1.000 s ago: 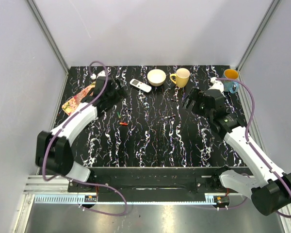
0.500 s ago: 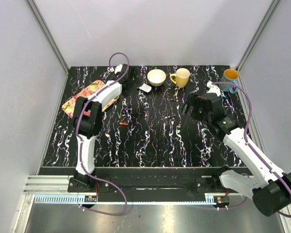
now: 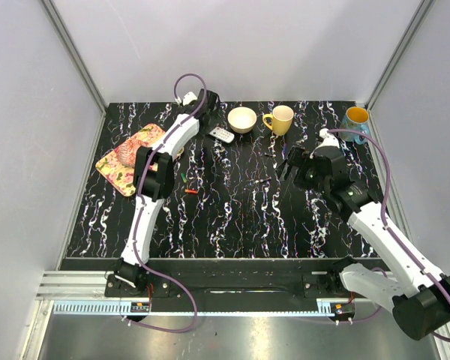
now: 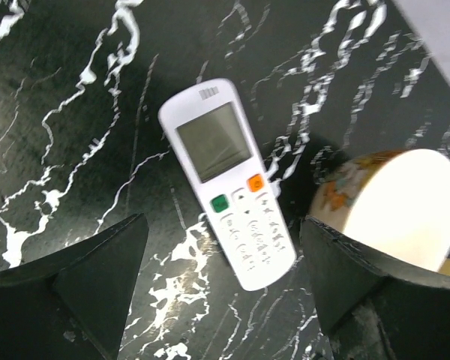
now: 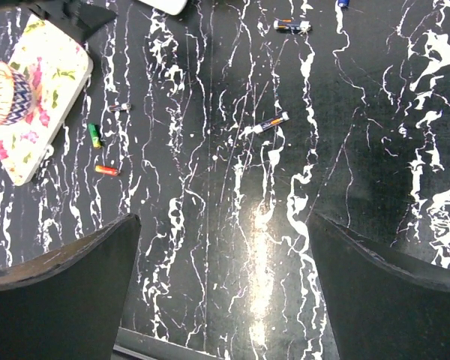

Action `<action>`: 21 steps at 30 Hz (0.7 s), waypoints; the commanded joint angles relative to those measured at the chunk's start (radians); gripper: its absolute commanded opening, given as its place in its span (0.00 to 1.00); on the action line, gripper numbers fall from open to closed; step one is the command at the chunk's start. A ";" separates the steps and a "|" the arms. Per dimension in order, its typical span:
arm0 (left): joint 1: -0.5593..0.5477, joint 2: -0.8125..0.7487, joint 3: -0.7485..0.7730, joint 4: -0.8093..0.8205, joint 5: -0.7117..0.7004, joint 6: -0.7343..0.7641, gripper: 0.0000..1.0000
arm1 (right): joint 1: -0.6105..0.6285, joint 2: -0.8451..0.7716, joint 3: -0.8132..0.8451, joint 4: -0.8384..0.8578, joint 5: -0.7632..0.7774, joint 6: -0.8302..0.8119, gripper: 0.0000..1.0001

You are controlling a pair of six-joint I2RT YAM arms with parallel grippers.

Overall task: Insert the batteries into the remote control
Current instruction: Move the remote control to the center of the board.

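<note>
**Operator:** What is the status on the black, white-veined marble-pattern table?

**Technician:** The left gripper hangs over the far part of the table, fingers spread wide and empty. The right gripper hovers right of centre, fully spread, holding nothing.

**Operator:** What is the procedure for the pick-up?

**Technician:** The probable step is grasping the slim white rectangular plastic remote control. It lies flat near the far edge, just left of the round cream ceramic bowl. Descend straight, pinch across the narrow width at mid-length, and keep the right-hand finger off the bowl. The remote lies buttons-up, so the battery bay is presumably underneath; plan a turn-over.

**Operator:** How is it oriented?

**Technician:** The long axis runs diagonally, display end far-left, button end near-right. The fingers straddle it, but not squarely, so rotate the wrist first. The small cylindrical batteries lie loose nearer mid-table, well apart from it.
</note>
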 commanded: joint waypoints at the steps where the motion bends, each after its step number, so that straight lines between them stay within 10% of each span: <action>1: 0.001 0.040 0.046 -0.071 -0.022 -0.066 0.86 | 0.008 -0.047 -0.009 0.021 -0.054 0.036 1.00; 11: 0.000 0.126 0.153 -0.071 0.027 -0.143 0.81 | 0.006 -0.088 -0.035 0.025 -0.073 0.058 1.00; 21: 0.003 0.140 0.150 -0.095 0.038 -0.111 0.56 | 0.006 -0.113 -0.018 0.016 -0.073 0.051 1.00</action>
